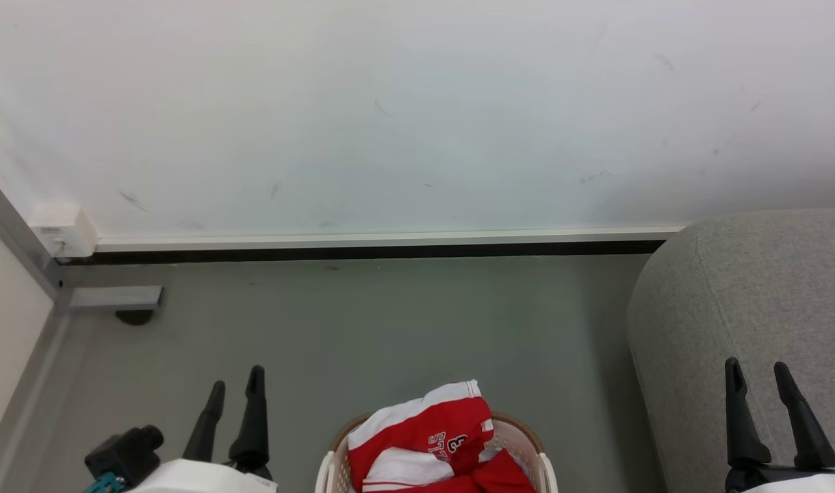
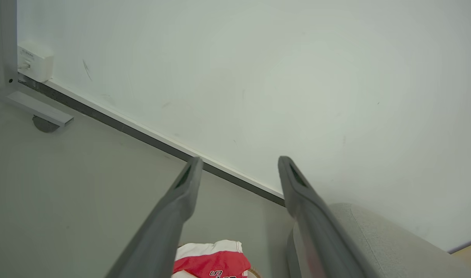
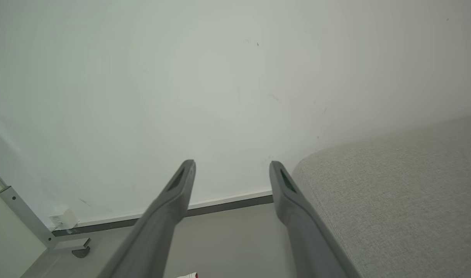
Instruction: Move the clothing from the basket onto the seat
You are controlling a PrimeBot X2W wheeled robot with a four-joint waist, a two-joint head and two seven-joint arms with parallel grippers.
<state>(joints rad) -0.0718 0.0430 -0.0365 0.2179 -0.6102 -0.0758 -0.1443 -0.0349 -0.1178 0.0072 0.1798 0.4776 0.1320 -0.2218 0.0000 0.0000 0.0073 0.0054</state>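
Observation:
The red and white clothing [image 1: 431,438] lies heaped in the white perforated basket [image 1: 328,472] at the bottom middle of the head view; dark letters show on one red piece. A corner of the clothing [image 2: 210,258] also peeks between the fingers in the left wrist view. The grey woven seat [image 1: 753,301] stands to the right of the basket and fills the right of the right wrist view as the seat [image 3: 393,193]. My left gripper [image 1: 236,383] is open, left of the basket, holding nothing. My right gripper [image 1: 756,373] is open in front of the seat, also holding nothing.
A white wall [image 1: 417,109] with a pale skirting strip runs across the back. A grey metal frame leg with a foot [image 1: 116,301] and a small white box [image 1: 61,229] stand at the far left. Grey floor [image 1: 390,322] lies between the basket and the wall.

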